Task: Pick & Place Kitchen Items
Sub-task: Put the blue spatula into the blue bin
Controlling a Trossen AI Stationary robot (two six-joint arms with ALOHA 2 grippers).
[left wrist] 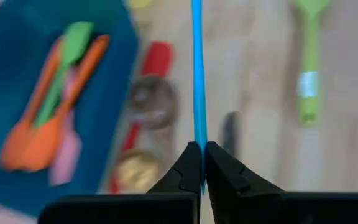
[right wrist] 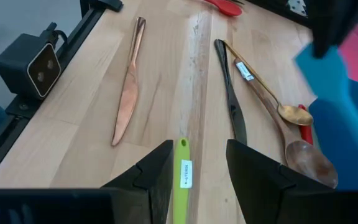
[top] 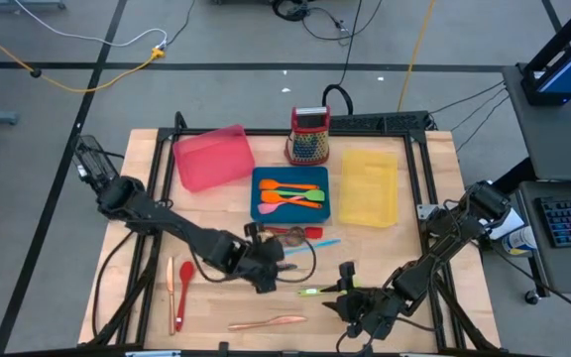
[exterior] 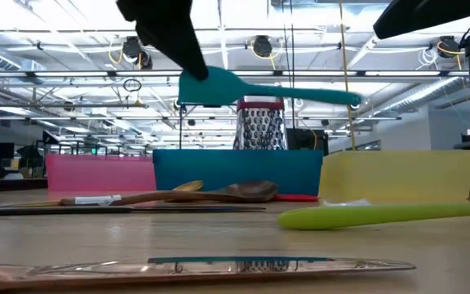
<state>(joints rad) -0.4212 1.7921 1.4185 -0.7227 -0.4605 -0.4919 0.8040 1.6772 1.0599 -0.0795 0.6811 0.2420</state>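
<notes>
A blue spatula (exterior: 259, 91) hangs level above the table with my left gripper (left wrist: 201, 146) shut on it, near the table's middle (top: 271, 260). Its handle (top: 315, 243) points toward the table's right edge. In the left wrist view it shows edge-on as a thin blue line. A green utensil (right wrist: 182, 177) lies flat on the wood near the front edge (top: 315, 291). My right gripper (right wrist: 197, 155) hovers open above it, its fingers standing on either side of the handle without touching. Orange, green and pink spatulas (top: 290, 196) lie in the blue tray (top: 262, 178). My left gripper pinches the blue spatula at its broad blade end (exterior: 201, 82) between its two fingers, slanting down from above. The thin edge (left wrist: 199, 134) runs out straight between the fingertips. The spatula is lifted clear of the table and lies about level, with its handle end (exterior: 353, 100) free.
A pink tray (top: 211, 157), a yellow tray (top: 370, 186) and a grater (top: 308, 136) stand at the back. A wooden spoon (right wrist: 303, 155), a gold spoon (right wrist: 291, 113) and a black utensil (right wrist: 229, 93) lie mid-table. A copper knife (top: 266, 322) and a red spoon (top: 185, 278) lie front left.
</notes>
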